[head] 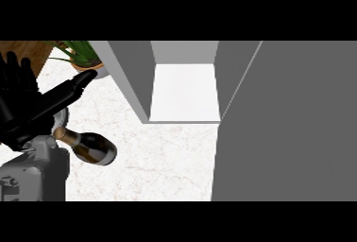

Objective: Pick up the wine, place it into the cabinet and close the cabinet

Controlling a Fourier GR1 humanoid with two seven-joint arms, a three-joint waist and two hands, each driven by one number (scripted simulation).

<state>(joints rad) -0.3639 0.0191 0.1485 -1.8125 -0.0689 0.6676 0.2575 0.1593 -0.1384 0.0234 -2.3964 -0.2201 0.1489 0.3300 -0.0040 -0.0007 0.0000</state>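
Note:
The wine bottle (90,147), dark with a gold-brown neck, stands upright on the white marble counter (160,160) at the left. Its neck end shows just right of my left wrist. My left hand (28,101) is just above the bottle with fingers straight and pointing up and the thumb stretched toward the upper right; it holds nothing. The cabinet (185,92) stands open in the middle, showing a white inner floor between grey walls. Its grey door (289,123) fills the right side. My right hand does not show.
A potted green plant (82,53) stands at the counter's far left corner, beside the cabinet's left wall (129,78). Brown wood shows beyond the counter's top left edge.

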